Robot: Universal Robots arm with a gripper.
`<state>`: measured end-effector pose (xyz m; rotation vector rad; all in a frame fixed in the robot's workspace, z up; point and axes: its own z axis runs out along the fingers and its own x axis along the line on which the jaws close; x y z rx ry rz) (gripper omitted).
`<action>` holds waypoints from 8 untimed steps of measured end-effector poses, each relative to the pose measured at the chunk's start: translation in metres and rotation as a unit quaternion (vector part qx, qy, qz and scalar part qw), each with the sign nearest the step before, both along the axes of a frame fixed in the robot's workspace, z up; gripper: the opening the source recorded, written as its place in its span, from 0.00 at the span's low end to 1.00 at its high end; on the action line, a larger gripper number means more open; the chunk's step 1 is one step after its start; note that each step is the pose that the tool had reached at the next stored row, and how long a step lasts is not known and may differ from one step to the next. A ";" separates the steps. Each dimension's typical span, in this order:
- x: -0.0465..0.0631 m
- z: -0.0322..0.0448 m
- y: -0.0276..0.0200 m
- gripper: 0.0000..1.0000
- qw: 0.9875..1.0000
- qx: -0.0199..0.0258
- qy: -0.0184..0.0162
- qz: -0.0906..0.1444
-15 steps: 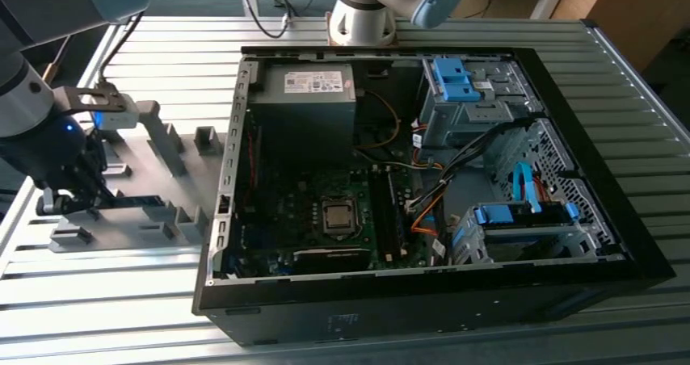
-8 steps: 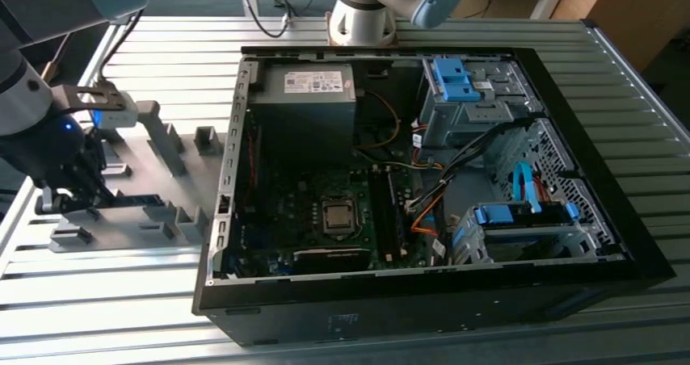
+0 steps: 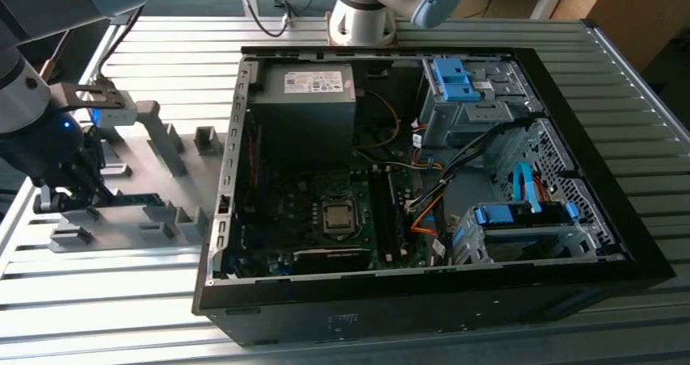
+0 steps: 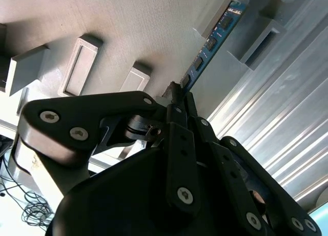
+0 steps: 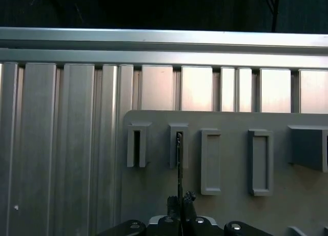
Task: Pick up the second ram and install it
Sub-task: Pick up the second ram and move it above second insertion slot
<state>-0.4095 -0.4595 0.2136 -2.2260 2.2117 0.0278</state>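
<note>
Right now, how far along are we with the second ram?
Done: the hand sits at the grey holder plate, shut on the second ram. In hand: that ram, its far end still in a holder slot. Left: lifting it out and seating it on the motherboard in the open case.

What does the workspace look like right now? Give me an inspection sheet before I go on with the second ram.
Surface: slatted aluminium table, carrying everything.
Job's things: thin blue circuit-board ram stick, standing on edge, far end at a slotted holder block.
Clutter: grey plastic holder plate with raised blocks; open black computer case beside it.
Gripper: dark two-finger gripper, closed on the stick's near end, above the holder plate.
Cables: coloured leads inside the case.
Surroundings: pale arm base beyond the case.
</note>
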 end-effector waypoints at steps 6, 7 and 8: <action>0.000 0.0019 0.0000 0.14 1.000 0.000 0.000 0.000; 0.000 0.0021 0.0000 0.14 1.000 0.000 0.000 0.000; 0.000 0.0022 0.0000 0.14 1.000 0.000 0.000 0.000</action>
